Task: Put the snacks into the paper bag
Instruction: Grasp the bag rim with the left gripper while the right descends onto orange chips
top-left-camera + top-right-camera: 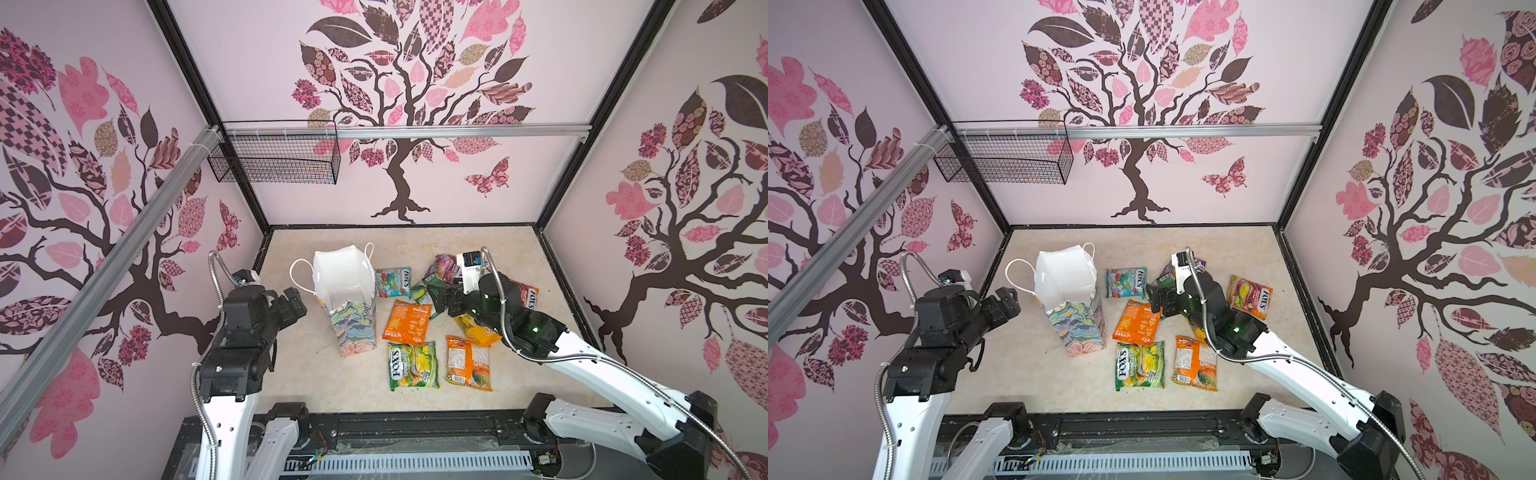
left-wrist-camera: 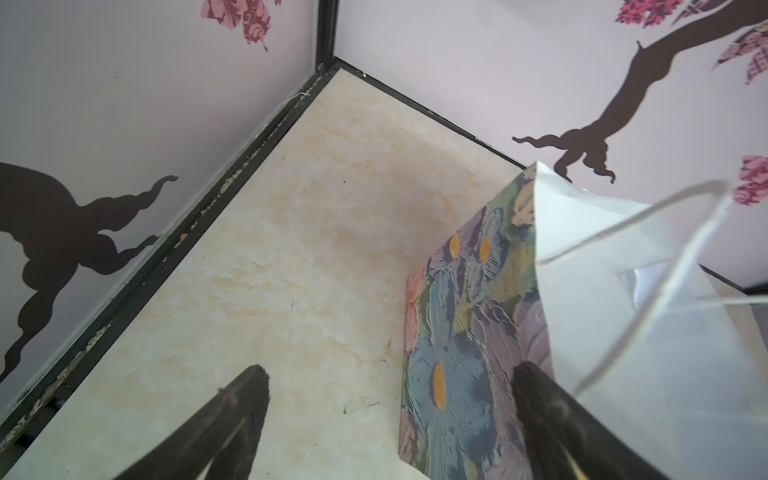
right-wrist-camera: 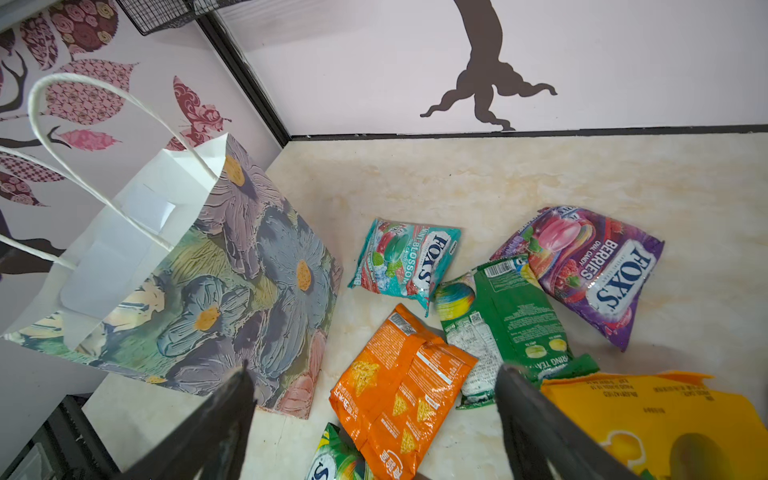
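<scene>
Risk sat mostly with the paper bag (image 1: 351,291): tall, light and seemingly empty, it stood upright on the bench (image 1: 299,374) on a narrow base. A pouch dropped against its rim, or a nudge from an arm, could likely tip it or fold its mouth shut. One white cord handle (image 3: 34,112) looped out on the side of the left jaws, which stood wide and empty just beside the bag's printed wall. Whether a finger touched the paper could not be told, and a snag on that cord would drag the bag. The snacks looked slick and flat, so a pinch might slide off. The green pouch (image 3: 507,324) lay crowded against the purple Fox's Berries pouch (image 3: 590,266) and the yellow pouch (image 3: 665,415), so a grab there could lift two at once. The bag showed brushy blue, lilac and pink flowers with orange centres outside and plain white inside, its mouth open upward. All eight pouches lay on the bench on the right arm's side of the bag, the teal Mint Blossom pouch (image 1: 392,282) nearest it. The right jaws hung wide and empty above the orange pouch (image 1: 407,322) and the green one. A black wire basket (image 1: 274,160) hung on the wall rail, well apart.
</scene>
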`<state>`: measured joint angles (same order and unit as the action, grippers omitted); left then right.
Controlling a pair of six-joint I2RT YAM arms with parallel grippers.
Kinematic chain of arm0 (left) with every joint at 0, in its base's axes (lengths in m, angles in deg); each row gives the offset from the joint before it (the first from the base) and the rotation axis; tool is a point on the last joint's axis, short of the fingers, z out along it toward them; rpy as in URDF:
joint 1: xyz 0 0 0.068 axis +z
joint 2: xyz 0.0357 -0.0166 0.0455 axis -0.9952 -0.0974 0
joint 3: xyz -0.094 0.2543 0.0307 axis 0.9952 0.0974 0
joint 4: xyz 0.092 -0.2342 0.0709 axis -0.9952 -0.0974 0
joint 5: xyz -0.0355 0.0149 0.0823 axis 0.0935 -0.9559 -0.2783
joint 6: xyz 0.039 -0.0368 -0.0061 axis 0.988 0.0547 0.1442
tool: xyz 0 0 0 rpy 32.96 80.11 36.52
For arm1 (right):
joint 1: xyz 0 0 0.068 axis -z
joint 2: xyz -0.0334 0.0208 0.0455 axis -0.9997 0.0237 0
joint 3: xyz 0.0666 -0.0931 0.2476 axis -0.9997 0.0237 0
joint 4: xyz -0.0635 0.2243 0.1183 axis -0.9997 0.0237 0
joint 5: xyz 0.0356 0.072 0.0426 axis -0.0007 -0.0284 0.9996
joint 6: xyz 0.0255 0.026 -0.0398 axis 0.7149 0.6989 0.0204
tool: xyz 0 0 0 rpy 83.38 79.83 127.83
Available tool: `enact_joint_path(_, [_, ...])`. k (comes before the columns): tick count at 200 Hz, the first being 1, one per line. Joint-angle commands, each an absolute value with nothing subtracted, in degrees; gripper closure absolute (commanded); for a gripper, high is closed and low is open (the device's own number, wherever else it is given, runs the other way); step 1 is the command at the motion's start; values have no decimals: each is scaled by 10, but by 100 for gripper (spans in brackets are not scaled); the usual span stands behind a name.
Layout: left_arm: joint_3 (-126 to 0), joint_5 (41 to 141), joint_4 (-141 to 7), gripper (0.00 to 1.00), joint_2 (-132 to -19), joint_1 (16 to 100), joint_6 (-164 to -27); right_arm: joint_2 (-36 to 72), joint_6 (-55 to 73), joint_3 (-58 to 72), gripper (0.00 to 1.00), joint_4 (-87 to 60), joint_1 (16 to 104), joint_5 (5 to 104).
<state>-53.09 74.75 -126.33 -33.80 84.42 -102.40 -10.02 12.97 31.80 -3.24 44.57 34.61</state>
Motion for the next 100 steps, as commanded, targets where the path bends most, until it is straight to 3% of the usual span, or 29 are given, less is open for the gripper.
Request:
enact_joint_path(1, [-599,786,-1322,8,-342,846,-998,-94,148,313,8,11,454,329])
enact_joint_path(43, [-566,804,-1283,12,-306,846,-999,-72,204,357,9,-56,517,442])
enact_joint_path(100, [-518,860,-1194,14,-295,846,-1036,-50,211,391,11,-85,549,464])
